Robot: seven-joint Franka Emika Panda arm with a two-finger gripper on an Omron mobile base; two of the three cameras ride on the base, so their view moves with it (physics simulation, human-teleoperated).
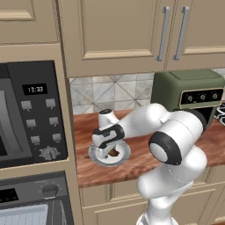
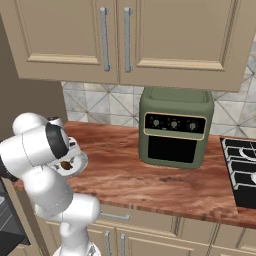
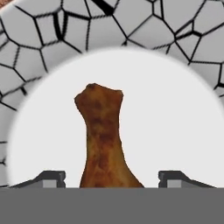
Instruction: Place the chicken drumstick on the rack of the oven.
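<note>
One golden-brown drumstick [image 3: 103, 140], rough and mottled, knobbed at one end, lies on the smooth white centre of one round plate [image 3: 175, 118], whose rim bears a grey cracked pattern. The plate sits on the wood-grain counter [image 1: 140, 154] near its left front edge, beside the black microwave [image 1: 30, 114]. The gripper [image 3: 111, 179] hangs over the drumstick, its two dark fingertips [image 3: 51, 178] spread wide either side, grasping nothing. Below the microwave, the oven [image 1: 35, 193] shows one knob.

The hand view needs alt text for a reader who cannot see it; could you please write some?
A golden-brown chicken drumstick lies on a round white plate with a cracked-pattern rim, directly below the open gripper. Its two dark fingers stand on either side of the drumstick, apart from it.
</note>
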